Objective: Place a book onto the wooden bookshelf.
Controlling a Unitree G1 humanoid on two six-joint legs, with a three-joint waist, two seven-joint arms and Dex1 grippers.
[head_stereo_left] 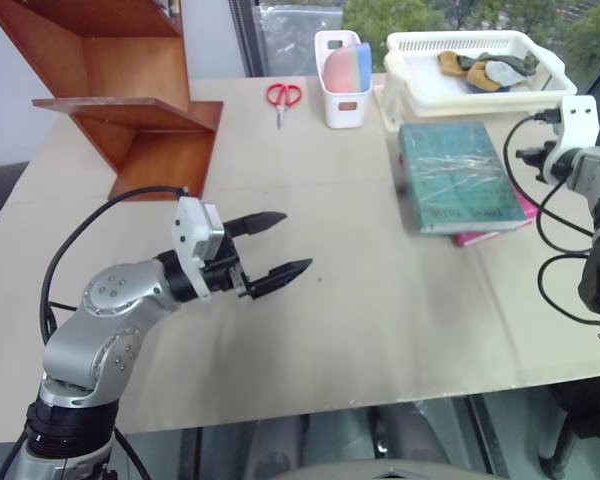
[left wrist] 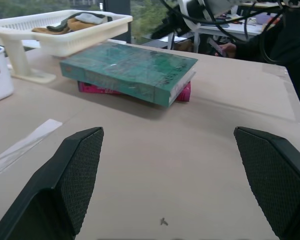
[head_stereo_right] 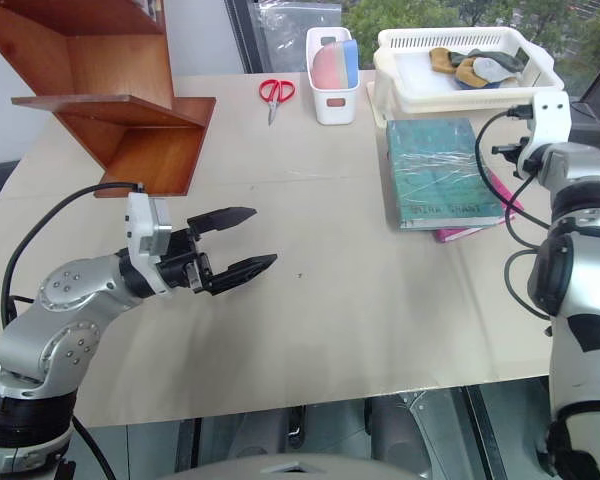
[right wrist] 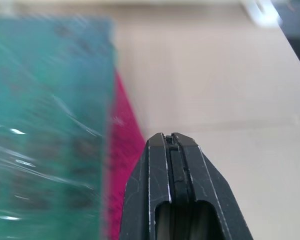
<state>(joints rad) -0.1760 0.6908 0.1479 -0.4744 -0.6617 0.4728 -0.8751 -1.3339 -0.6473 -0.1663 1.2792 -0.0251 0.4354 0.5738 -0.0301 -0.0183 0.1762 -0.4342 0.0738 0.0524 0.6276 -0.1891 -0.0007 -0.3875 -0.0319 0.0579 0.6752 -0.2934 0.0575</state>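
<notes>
Left arm is bent over the table (head_stereo_left: 310, 330), its left gripper (head_stereo_left: 280, 245) pointing level toward three o'clock, fingers spread wide and holding nothing. Off at two o'clock from it lies the book (head_stereo_left: 454, 176), teal and flat, stacked on the magenta-pink book (head_stereo_left: 490, 236), just in front of the white basket (head_stereo_left: 473, 60). The wooden bookshelf (head_stereo_left: 130, 110) stands at eleven o'clock, well apart. Right arm is up at the table's right edge beside the stack. The right wrist view gives what the head views don't: the right gripper (right wrist: 171, 150) clenched tight on nothing, hovering beside both covers. The left wrist view shows the book's pale page edges.
</notes>
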